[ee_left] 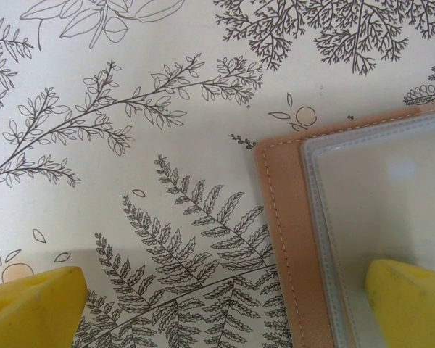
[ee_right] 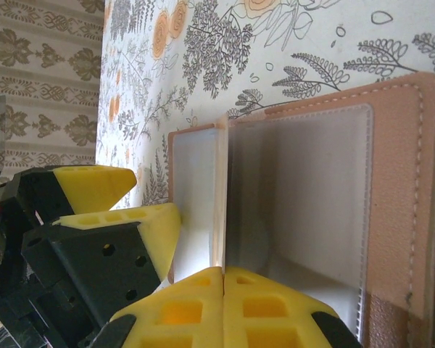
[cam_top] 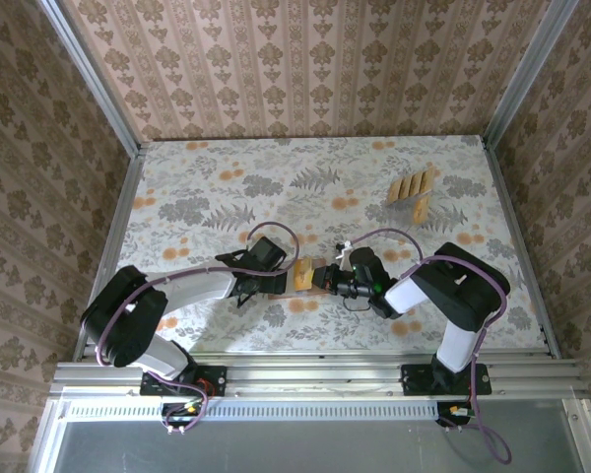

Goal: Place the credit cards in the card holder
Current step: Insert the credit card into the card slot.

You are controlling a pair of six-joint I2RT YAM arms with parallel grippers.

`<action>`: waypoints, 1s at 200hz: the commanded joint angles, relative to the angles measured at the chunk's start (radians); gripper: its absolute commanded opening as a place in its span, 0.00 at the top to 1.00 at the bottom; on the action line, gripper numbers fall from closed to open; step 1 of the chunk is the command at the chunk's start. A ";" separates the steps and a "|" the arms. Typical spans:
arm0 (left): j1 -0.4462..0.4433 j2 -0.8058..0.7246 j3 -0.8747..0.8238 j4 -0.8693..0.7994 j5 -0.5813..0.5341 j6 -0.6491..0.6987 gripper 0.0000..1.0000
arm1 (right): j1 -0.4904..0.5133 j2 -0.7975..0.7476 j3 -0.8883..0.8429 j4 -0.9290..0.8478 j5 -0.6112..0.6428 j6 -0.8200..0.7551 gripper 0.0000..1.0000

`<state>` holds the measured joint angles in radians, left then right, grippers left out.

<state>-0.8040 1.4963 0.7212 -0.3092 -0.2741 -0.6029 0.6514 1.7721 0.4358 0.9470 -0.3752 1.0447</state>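
Card holder [cam_top: 303, 278] lies open on the floral counter [cam_top: 227, 177], near centre, between two converging arms: left arm [cam_top: 192, 286] from the left, right arm [cam_top: 443, 286] from the right. Remaining credit cards [cam_top: 414, 187] sit well apart at the far right. Left fingers [ee_left: 409, 301] are spread, one over the holder's grey panel, one over bare counter. Right fingers [ee_right: 268, 308] are pressed together on one card [ee_right: 220, 196], seen edge-on against the pocket panels. Risk: a card edge missing the slot mouth may skid across the panel or buckle, and a loosely pinned holder could slide.
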 commanded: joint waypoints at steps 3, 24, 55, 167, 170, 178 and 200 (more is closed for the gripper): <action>-0.004 -0.002 -0.025 -0.061 -0.015 -0.006 0.00 | -0.002 0.026 -0.025 0.040 -0.007 0.013 1.00; -0.003 -0.003 -0.026 -0.061 -0.014 -0.008 0.00 | -0.002 0.036 -0.033 0.053 -0.005 0.021 1.00; -0.005 -0.003 -0.025 -0.061 -0.016 -0.008 0.00 | -0.002 0.051 -0.039 0.071 -0.005 0.030 1.00; -0.007 -0.002 -0.019 -0.068 -0.019 -0.004 0.00 | -0.002 0.079 -0.066 0.107 -0.016 0.056 1.00; -0.007 -0.002 -0.019 -0.067 -0.020 -0.003 0.00 | -0.002 0.080 -0.066 0.107 -0.017 0.056 1.00; -0.007 -0.002 -0.021 -0.067 -0.019 -0.004 0.00 | -0.002 0.081 -0.065 0.106 -0.019 0.056 1.00; -0.007 -0.002 -0.020 -0.067 -0.019 -0.003 0.00 | -0.002 0.093 -0.056 0.105 -0.036 0.056 1.00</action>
<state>-0.8047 1.4963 0.7212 -0.3099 -0.2749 -0.6064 0.6510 1.8282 0.3889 1.0698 -0.3832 1.1015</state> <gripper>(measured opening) 0.999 0.068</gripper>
